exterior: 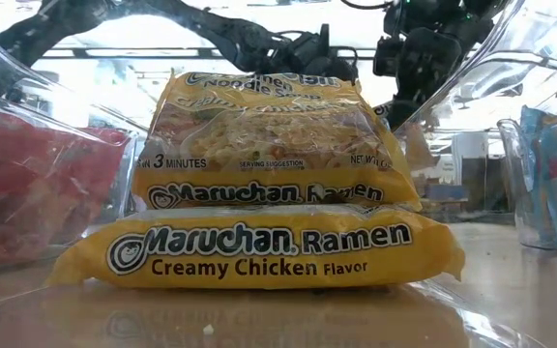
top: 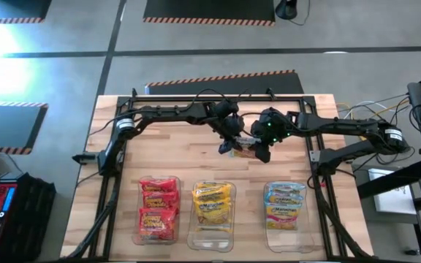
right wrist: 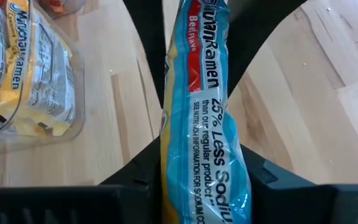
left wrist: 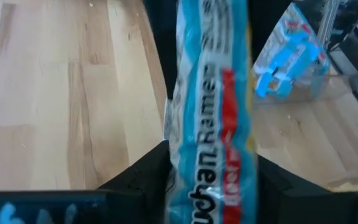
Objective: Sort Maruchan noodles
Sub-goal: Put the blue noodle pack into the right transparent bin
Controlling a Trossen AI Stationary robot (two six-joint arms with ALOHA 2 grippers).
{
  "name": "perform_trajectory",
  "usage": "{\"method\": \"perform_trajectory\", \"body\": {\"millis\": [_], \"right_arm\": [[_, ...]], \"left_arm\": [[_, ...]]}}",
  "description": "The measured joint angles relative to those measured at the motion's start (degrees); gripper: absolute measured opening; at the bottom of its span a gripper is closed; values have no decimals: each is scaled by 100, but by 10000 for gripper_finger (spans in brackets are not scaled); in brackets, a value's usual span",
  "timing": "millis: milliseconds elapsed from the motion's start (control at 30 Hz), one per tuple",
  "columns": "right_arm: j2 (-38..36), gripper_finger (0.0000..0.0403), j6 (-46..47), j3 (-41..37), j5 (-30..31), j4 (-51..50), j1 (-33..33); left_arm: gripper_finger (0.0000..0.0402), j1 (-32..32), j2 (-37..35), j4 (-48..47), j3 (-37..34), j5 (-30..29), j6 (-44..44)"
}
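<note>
Meeting over the middle of the bench (top: 108, 146), both hands pinch one light blue packet (right wrist: 204, 124) on edge: the left hand (top: 229, 139) and the right hand (top: 263, 144) each press their fingers against its flat faces, apparently a handover. It hangs clear of the bench, probably because the blue bin (top: 286, 208) lies on the right arm's side. The other noodles are already grouped by colour: red packets (top: 158, 208), yellow packets (exterior: 259, 193), and blue packets in bins at the near edge.

Wooden table (top: 174, 157) — three clear bins (top: 211, 237)
</note>
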Motion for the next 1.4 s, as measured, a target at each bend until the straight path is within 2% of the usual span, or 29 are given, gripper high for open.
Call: {"method": "perform_trajectory", "body": {"millis": [100, 333, 667, 867, 933, 1033, 1167, 1400], "right_arm": [[0, 112, 0, 0, 0, -10, 0], [0, 112, -4, 0, 2, -357, -2], [-24, 111, 0, 57, 46, -967, -2], [-134, 112, 4, 438, 38, -1504, -2], [-186, 112, 120, 589, -57, -1562, 1], [-280, 113, 501, 693, -507, -1647, 36], [-492, 113, 907, 639, -1010, -1799, 316], [-966, 113, 1666, 605, -999, -1662, 1189]], "left_arm": [[154, -2, -9, -25, 73, 4, -13], [186, 217, -9, -937, 502, 7, 236], [189, 732, -73, -1534, 591, 22, 227], [189, 778, -105, -1640, 586, 26, 138], [189, 770, -109, -1636, 586, 29, 87], [189, 761, -109, -1627, 586, 24, -258], [189, 782, -176, -1734, 575, 11, -649], [189, 820, -669, -2065, 575, -29, -679]]}}
